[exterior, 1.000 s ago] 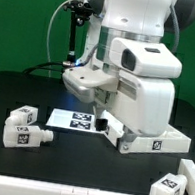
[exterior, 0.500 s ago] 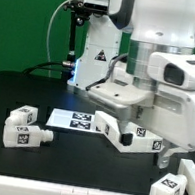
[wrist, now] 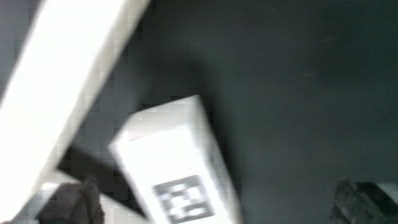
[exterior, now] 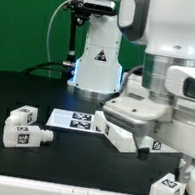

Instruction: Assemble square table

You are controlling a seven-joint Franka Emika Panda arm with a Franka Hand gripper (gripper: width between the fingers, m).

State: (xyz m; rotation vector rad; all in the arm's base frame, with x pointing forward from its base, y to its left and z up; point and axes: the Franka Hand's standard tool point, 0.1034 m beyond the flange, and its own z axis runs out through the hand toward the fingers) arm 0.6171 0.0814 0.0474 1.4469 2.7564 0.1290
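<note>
Gripper: the gripper [wrist: 222,200] is open wide, though not fully, and holds nothing. One dark fingertip [wrist: 71,200] shows on each side of the gap.
Arm: in the exterior view it hangs low over the parts, at 3 o'clock of the marker board [exterior: 77,120].
Tabletop: the square tabletop [exterior: 123,137] lies on the desk [exterior: 15,91] under the arm, at the board's 3 o'clock end. We cannot tell whether they touch.
Legs: a leg [exterior: 22,116] and a second leg [exterior: 26,135] lie at 8 o'clock of the board, and a third leg [exterior: 168,185] at 4 o'clock.
Wrist view: a tagged white block [wrist: 169,155], which we read as a leg, lies off-centre between the jaws, near a long white edge [wrist: 63,80].
Risk: if the gripper closed here, we judge one finger would meet the block first and skew or shove it. Coming down crooked could knock the white edge and shift that part.
</note>
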